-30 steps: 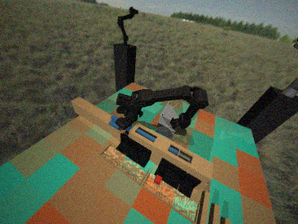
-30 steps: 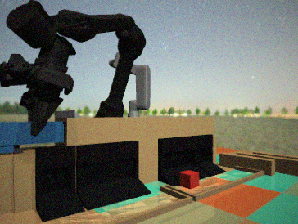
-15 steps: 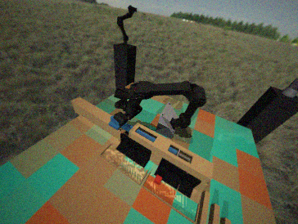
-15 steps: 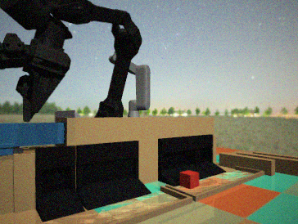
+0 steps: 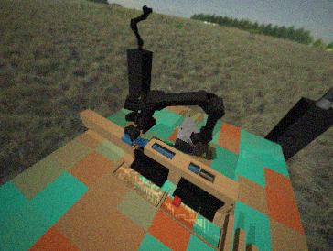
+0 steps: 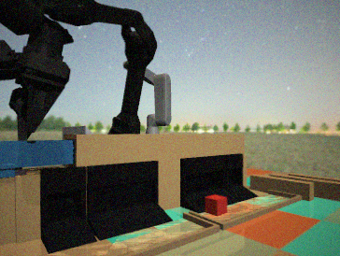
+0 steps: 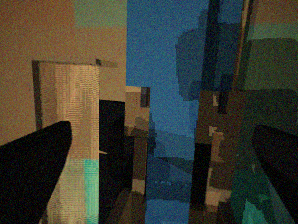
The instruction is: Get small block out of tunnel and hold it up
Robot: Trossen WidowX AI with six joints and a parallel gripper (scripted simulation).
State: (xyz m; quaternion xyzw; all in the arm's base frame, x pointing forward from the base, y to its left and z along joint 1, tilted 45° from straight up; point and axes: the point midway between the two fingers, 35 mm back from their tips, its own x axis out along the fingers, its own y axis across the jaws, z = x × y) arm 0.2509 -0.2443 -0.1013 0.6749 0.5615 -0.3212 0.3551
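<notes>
At the right-hand opening: red block out on the tray

The red block point(image 5: 177, 201) point(image 6: 216, 205) lay in the shallow tray point(image 5: 185, 223) point(image 6: 262, 211) before the tunnel housing point(image 5: 157, 156) point(image 6: 169, 149). It appeared light, rigid and unlikely to crush; opposite upright sides, gripped low and square, should serve, though smooth faces might slip. The gripper point(image 5: 133, 137) point(image 6: 23, 139) point(image 7: 162, 130) stood wide apart, empty, about the blue handle point(image 5: 130, 137) point(image 6: 37, 153) point(image 7: 170, 115).

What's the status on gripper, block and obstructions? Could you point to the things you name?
Gripper point(image 5: 133, 134) point(image 6: 24, 138) point(image 7: 162, 129) open, empty, at the blue bar point(image 5: 142, 142) point(image 6: 37, 153) point(image 7: 172, 120). Red block point(image 5: 177, 201) point(image 6: 216, 205) outside the dark openings, not held. Tan housing point(image 5: 229, 185) point(image 6: 169, 173) stands between them.
</notes>
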